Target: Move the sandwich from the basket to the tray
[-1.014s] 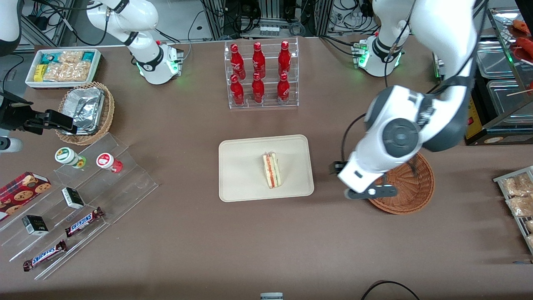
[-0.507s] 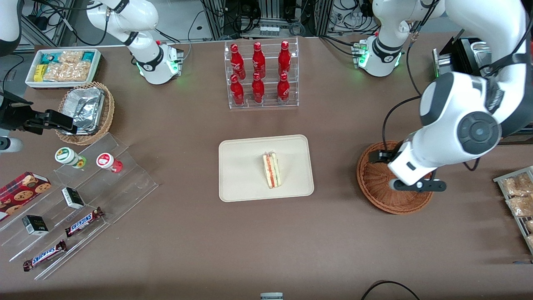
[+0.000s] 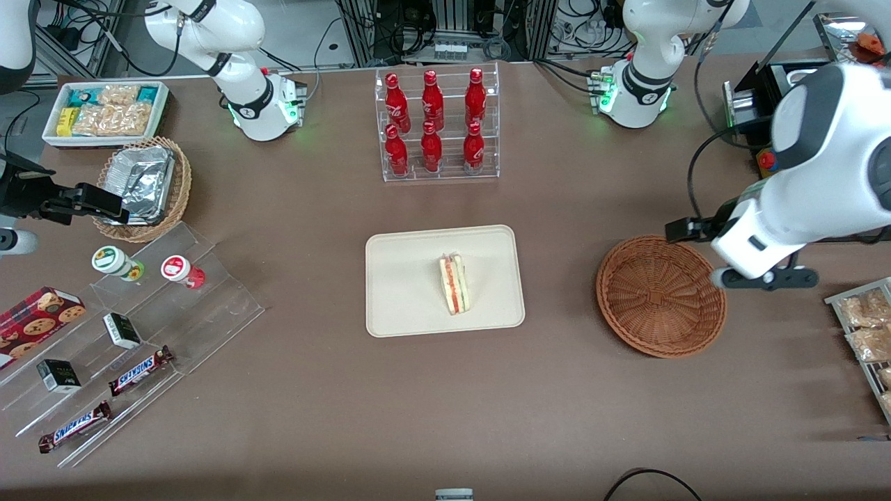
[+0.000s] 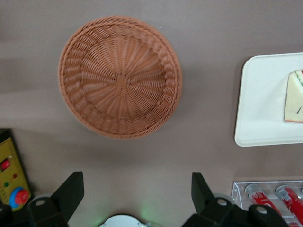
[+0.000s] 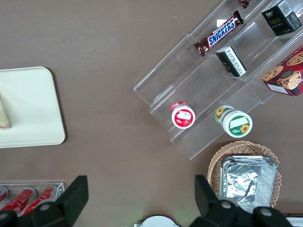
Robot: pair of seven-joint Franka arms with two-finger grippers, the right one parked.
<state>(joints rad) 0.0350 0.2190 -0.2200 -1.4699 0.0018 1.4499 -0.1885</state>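
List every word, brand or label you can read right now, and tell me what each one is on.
"SNICKERS": candy bar on the clear stepped stand.
"SNICKERS": second candy bar, nearer the front camera.
Red bottles: white script, too small to read.
Black boxes, two tubs, cookie box: print unreadable.
Sandwich, tray, basket: no text.
The tool, open, hangs above the table beside the basket.

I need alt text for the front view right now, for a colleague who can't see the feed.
The sandwich lies on the tray at mid-table, and the round basket beside it holds nothing. The open, empty gripper hangs above the table toward the working arm's end, next to the basket.
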